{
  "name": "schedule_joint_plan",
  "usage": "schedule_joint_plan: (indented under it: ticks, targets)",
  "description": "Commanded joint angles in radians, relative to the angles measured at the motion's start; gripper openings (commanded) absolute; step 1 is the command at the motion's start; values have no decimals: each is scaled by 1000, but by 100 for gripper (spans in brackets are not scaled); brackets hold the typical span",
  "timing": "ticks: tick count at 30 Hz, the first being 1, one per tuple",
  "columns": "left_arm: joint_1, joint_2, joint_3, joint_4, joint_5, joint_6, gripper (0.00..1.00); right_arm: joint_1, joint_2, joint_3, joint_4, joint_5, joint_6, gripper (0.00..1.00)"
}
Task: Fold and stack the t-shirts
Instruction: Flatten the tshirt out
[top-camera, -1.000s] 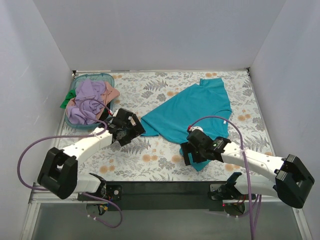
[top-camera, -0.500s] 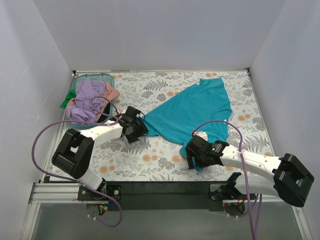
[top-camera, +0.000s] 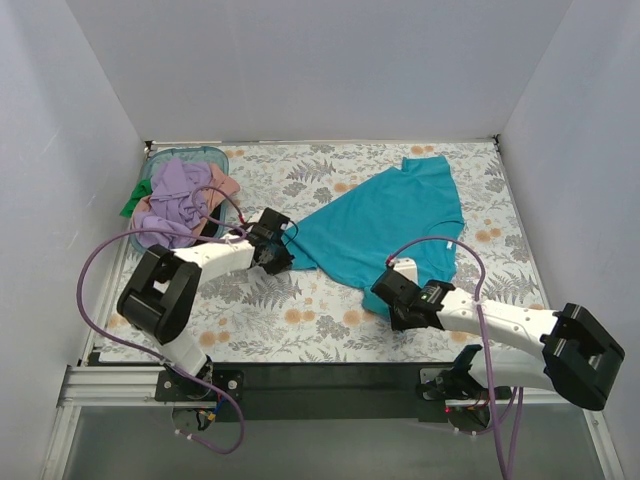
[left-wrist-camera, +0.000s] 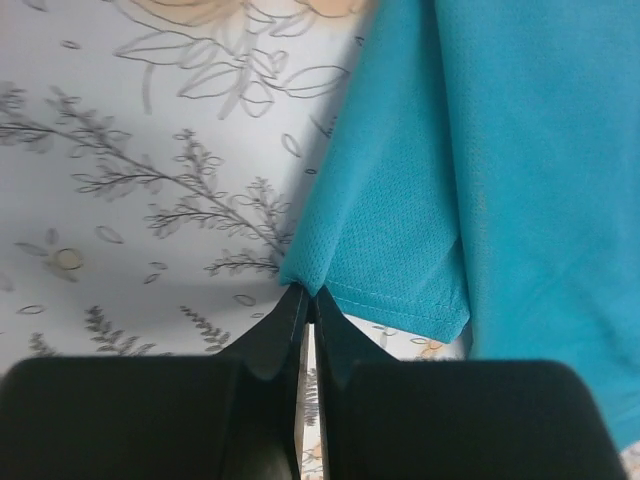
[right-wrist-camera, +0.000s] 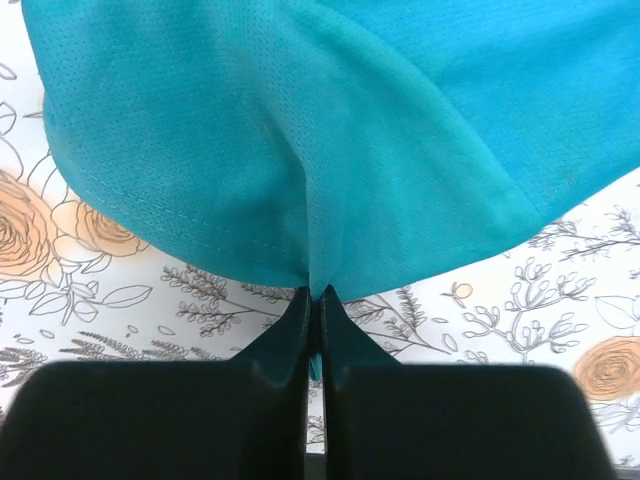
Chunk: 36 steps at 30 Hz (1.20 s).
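So the whole thing sits in a plain boxy booth: pale back wall (top-camera: 320, 70), left wall (top-camera: 60, 150) and right wall (top-camera: 580, 150), all bare and flat. The table (top-camera: 300, 180) is covered in a white floral print with grey ferns and little orange blossoms, and up close in the wrist views the pattern is pretty crisp (left-wrist-camera: 150, 150) (right-wrist-camera: 600, 300). A black rail (top-camera: 330, 378) runs along the near edge where the arm bases bolt on, with purple cables (top-camera: 95, 270) looping off the arms. The teal-blue t-shirt (top-camera: 390, 215) is spread out flat-ish on the right-of-middle part of the table, lying diagonally with its collar toward the far right. The left gripper (top-camera: 278, 250) is down at the shirt's left corner, jaws pinched tight on the tip of the cloth (left-wrist-camera: 308, 295), with the fabric (left-wrist-camera: 500, 150) fanning out to the right. The right gripper (top-camera: 392, 292) is at the near edge of the shirt, also clamped closed on a puckered bit of hem (right-wrist-camera: 313, 298), cloth (right-wrist-camera: 300, 130) bunching up from the pinch. In the far left corner there's a teal basket (top-camera: 205, 152) with a lavender shirt (top-camera: 170, 195) heaped in it, a salmon-pink shirt (top-camera: 225, 187) beside that, and a bit of green shirt (top-camera: 130, 207) poking over the left side.
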Motion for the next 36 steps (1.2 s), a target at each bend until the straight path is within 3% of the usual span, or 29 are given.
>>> schedule_joint_plan:
  ticks: [1,8,13,19,28,31,36]
  targets:
    - [-6,-67,10,-68,-133,25,0,-1,-43,65,-38,125,-17,1]
    - [-4,-287,117,-207,-346,31,0,-35,-277,249,-62,261,-172,1]
    - [-6,-423,243,-272,-379,71,0,-50,-398,451,-90,405,-308,1]
    - [-10,-578,448,-275,-402,149,0,-52,-417,824,-88,502,-445,1]
    - [-9,-778,680,-186,-215,294,0,-52,-342,1359,-87,297,-637,1]
    - [-9,-836,711,-155,-146,304,0,-52,-325,1465,-84,148,-664,1]
    - [-9,-867,709,-124,-77,297,0,-52,-295,1524,-76,157,-703,1]
